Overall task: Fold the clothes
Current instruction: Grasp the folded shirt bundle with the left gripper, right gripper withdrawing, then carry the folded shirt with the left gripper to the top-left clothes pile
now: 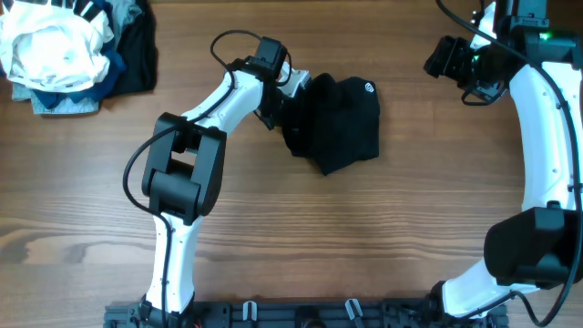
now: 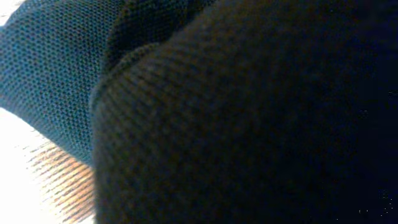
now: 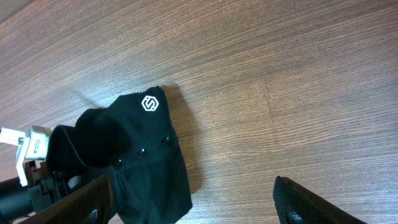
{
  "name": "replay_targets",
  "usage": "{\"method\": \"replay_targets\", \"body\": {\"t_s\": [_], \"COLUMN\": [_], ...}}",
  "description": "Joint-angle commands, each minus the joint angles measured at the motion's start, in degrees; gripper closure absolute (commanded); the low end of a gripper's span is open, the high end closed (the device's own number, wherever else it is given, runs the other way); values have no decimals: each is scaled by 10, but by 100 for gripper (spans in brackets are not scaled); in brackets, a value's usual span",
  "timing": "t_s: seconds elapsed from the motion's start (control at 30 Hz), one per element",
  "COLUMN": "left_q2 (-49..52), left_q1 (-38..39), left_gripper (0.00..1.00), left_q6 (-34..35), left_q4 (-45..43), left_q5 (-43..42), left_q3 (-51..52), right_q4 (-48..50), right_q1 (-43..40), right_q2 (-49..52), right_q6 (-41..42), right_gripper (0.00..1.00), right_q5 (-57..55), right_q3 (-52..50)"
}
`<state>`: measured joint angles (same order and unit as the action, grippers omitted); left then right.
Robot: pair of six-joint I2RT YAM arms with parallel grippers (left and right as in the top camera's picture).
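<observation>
Black garment (image 1: 342, 118) bunched against left gripper (image 1: 293, 96) (jaws hidden), right gripper (image 1: 444, 56) well apart

the black garment (image 1: 339, 123) (image 3: 140, 158) lies bunched into a rumpled, thick heap on the desk (image 1: 410, 228), about midway between the left and right edges and nearer the far edge than the near one. a small white hexagonal logo (image 1: 369, 88) (image 3: 150, 104) faces up at its far right corner, with a row of dark studs (image 3: 142, 151) just below it. up close, the fabric (image 2: 249, 124) shows a fine knit weave.
</observation>
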<state>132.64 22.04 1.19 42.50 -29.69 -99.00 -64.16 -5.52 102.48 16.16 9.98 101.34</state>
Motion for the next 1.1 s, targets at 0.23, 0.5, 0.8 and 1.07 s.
{"method": "replay_targets", "body": {"t_s": [0.23, 0.5, 0.8, 1.07], "left_q2": [-117, -226, -287, -287], "left_q1": [-99, -206, -323, -404], "left_gripper": [96, 96, 96, 96], "left_q6": [103, 224, 338, 321], "left_q4": [-18, -95, -275, -347], "left_q5": [-123, -159, -141, -8], "left_q3": [3, 3, 3, 3], "right_q4": [1, 1, 9, 57], "right_q1": [2, 2, 2, 2], "right_q2": [4, 4, 5, 5], "right_q6": [-12, -12, -12, -12], "right_gripper": [16, 16, 15, 13], "right_q5": [-11, -10, -10, -10], "right_q3": [3, 2, -39, -110]}}
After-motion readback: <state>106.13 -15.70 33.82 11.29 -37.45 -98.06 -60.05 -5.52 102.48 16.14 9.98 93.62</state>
